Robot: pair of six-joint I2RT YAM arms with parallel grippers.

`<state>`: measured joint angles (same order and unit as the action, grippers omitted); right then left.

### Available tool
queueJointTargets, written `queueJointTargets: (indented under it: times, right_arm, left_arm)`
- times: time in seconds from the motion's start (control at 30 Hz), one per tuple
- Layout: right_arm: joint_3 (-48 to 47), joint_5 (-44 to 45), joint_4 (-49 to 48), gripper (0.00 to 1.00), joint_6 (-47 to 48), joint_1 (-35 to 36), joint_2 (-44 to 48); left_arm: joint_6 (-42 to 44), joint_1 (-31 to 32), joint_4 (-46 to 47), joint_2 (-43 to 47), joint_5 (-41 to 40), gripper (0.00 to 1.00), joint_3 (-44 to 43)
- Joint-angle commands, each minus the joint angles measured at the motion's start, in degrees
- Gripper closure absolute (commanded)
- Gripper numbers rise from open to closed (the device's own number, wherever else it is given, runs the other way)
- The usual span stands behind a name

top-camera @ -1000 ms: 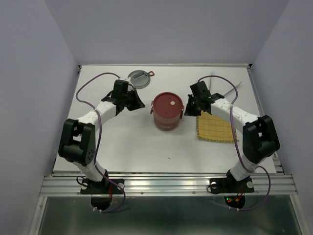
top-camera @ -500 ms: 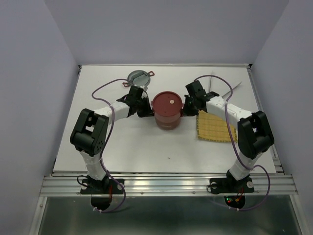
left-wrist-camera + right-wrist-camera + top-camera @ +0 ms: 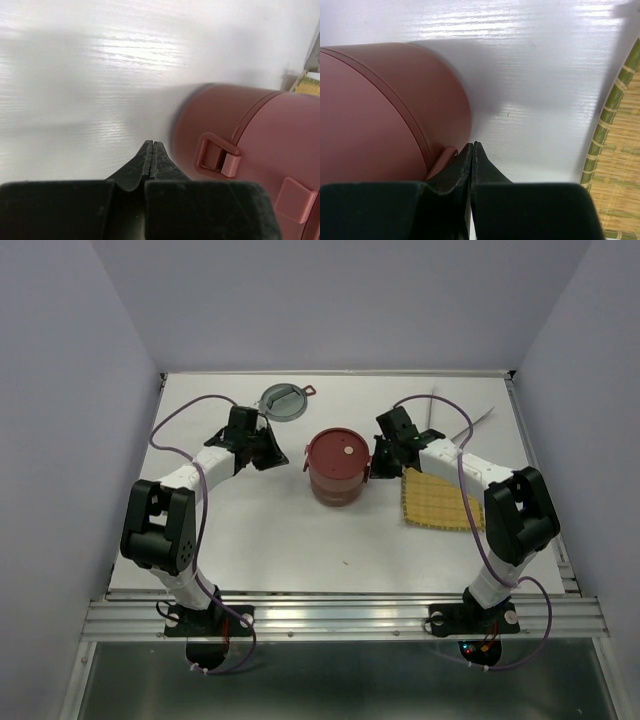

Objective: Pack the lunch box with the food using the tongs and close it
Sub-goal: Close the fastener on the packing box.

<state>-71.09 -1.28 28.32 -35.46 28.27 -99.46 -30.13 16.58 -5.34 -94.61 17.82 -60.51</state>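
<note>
White table: mat near right, closed lunch box mid-table, round grey lid and tongs far back. Right jaws pressed together at box handle; left jaws pressed together, lately drawn back from box.

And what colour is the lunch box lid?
Dark red lid with a pale centre dot; top external view.

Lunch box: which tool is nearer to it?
Right. The right tool, shut, is at the lunch box's side handle, about touching; the left tool, shut, stands off the opposite side with a gap.
</note>
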Motion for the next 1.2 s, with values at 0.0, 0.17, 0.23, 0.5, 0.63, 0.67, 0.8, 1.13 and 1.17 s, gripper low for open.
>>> queueJointTargets:
  times: [0.0, 0.17, 0.23, 0.5, 0.63, 0.67, 0.8, 1.13, 1.17]
  right_arm:
    - [-0.28, -0.04, -3.09, 0.99, -0.31, 0.64, 2.43]
    - [-0.80, -0.39, -3.09, 0.99, -0.13, 0.64, 2.17]
    - [-0.89, -0.65, -3.18, 0.99, -0.13, 0.64, 1.99]
    - [-2.21, -2.50, -3.18, 0.99, 0.39, 0.64, 0.76]
    - [-2.83, -2.50, -3.09, 0.99, 0.39, 0.64, 0.41]
    - [-2.83, -2.50, -3.09, 0.99, 0.39, 0.64, 0.41]
    - [-2.30, -2.33, -3.09, 0.99, 0.48, 0.64, 0.84]
    - [-1.16, 0.22, -3.00, 0.99, 0.13, 0.12, 1.29]
    - [-0.98, 0.57, -2.92, 0.99, 0.22, 0.12, 1.37]
  left_arm:
    - [1.65, -1.28, -2.39, 2.59, -0.51, 1.00, -2.33]
    - [2.01, -1.46, -1.61, 1.71, 1.60, 1.00, -3.39]
    - [1.30, -1.37, -0.46, 1.27, 3.18, 1.00, -3.03]
    - [-0.72, 5.98, 3.32, -4.17, 5.81, 1.00, -6.19]
    - [-0.63, 10.93, 3.23, -6.20, 5.55, 1.00, -7.69]
    - [-0.81, 10.76, 4.02, -6.03, 5.73, 1.00, -7.00]
    - [-0.11, 7.95, 3.50, -4.98, 5.91, 1.00, -5.94]
    - [0.60, 3.02, 1.92, 0.48, 4.68, 1.00, -3.65]
    - [0.60, 3.02, 1.83, 0.65, 4.68, 1.00, -3.65]
